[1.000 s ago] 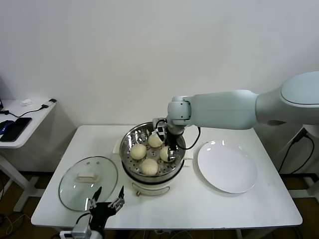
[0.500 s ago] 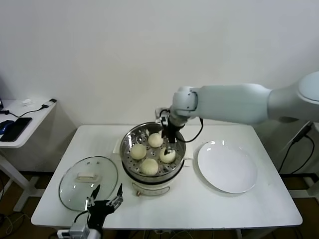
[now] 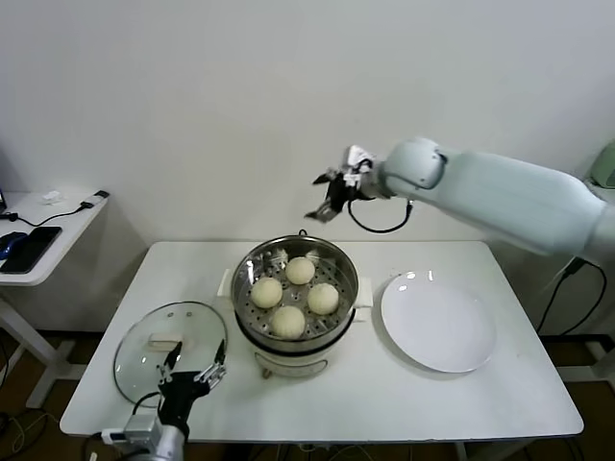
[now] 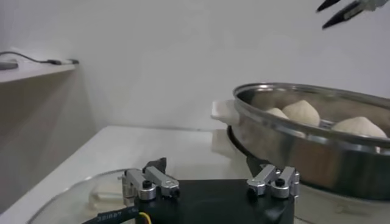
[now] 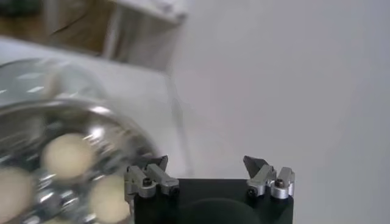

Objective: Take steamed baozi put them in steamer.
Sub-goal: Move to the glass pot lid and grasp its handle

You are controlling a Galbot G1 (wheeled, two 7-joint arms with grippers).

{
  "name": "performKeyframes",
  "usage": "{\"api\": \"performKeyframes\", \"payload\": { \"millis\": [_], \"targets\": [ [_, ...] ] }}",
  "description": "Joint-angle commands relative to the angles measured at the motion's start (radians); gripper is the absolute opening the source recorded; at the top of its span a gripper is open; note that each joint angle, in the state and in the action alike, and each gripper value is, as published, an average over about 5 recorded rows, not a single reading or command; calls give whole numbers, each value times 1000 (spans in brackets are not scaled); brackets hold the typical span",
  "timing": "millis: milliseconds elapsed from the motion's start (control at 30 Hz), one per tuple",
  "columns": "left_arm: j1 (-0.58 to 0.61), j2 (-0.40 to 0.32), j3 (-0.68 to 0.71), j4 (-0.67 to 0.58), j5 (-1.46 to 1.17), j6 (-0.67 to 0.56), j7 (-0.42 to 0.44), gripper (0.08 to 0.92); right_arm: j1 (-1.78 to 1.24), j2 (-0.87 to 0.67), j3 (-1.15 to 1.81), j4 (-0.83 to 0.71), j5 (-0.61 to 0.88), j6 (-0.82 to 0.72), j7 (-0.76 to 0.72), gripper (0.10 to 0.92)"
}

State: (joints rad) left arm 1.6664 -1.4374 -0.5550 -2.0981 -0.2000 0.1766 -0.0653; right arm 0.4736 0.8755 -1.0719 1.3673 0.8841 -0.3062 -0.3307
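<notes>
Baozi (image 3: 289,294), all 4, sit in the steamer (image 3: 246,305) at mid-tabletop (image 3: 500,394).
Left to right, we see the left pincer (image 3: 191,373) spread and empty over the glass lid (image 3: 144,360), soft, light buns we would cup gently by their sides, the right pincer (image 3: 330,197) wide open and empty above the steamer, then a bare white plate (image 3: 438,322); plain white wall behind.

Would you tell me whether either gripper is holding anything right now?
Nothing is held: the right gripper is open above the steamer, the left gripper open and empty.
</notes>
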Motion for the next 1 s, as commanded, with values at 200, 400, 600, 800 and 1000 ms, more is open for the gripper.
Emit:
{"api": "performKeyframes", "payload": {
  "millis": [200,400,600,800,1000],
  "targets": [
    [-67,23,-33,29,38,-40,-22,823,-935,-345,944,212,-129,177,349,823],
    [-86,37,-37,58,61,-99,-21,823,-1438,-254,1430,260,-189,268,335,823],
    [-86,42,-42,92,134,-173,-37,823,-1742,-59,1693,282,-261,404,292,823],
    [-68,51,-46,123,227,-227,-73,823,-1926,95,1735,319,-281,494,255,823],
    [-49,55,-50,162,353,-276,-124,823,-1983,211,1703,314,-310,545,255,823]
  ]
}}
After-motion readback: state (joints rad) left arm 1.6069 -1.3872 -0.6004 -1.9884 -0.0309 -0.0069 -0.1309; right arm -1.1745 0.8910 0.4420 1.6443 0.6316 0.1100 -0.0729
